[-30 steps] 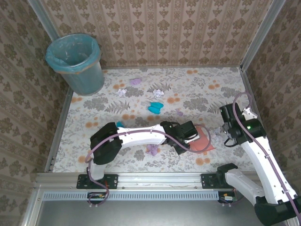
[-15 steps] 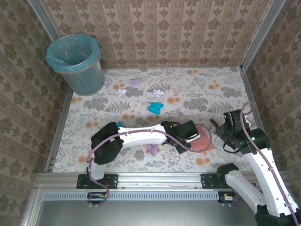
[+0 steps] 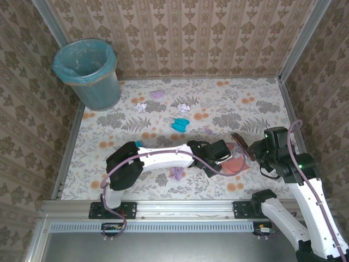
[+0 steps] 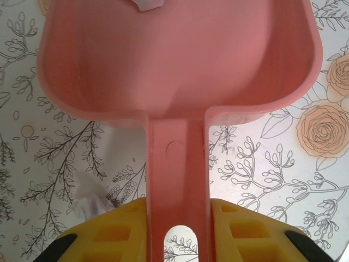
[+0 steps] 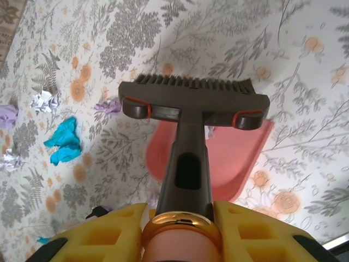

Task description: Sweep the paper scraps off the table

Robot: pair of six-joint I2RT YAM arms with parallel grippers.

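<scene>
My left gripper (image 3: 219, 153) (image 4: 177, 221) is shut on the handle of a pink dustpan (image 3: 235, 160) (image 4: 174, 60) that lies flat on the table (image 3: 262, 101). My right gripper (image 3: 263, 150) (image 5: 180, 218) is shut on the handle of a dark brush (image 3: 240, 140) (image 5: 193, 101), whose head hangs over the pan's far edge. Paper scraps lie scattered: a teal one (image 3: 180, 124) (image 5: 62, 141), a lilac one (image 3: 157, 94), a white one (image 3: 141, 107), a small lilac one (image 3: 208, 130) (image 5: 108, 106) and a purple one (image 3: 176, 173) by the left arm. A white scrap (image 4: 147, 4) sits in the pan.
A teal bin (image 3: 87, 71) with a liner stands at the table's far left corner. Brown patterned walls and metal rails close in the table on three sides. Another white scrap (image 4: 90, 199) lies on the cloth just left of the dustpan's handle.
My right arm has swung the brush from the pan's right side to over its far edge. The left arm and the dustpan have stayed put.
</scene>
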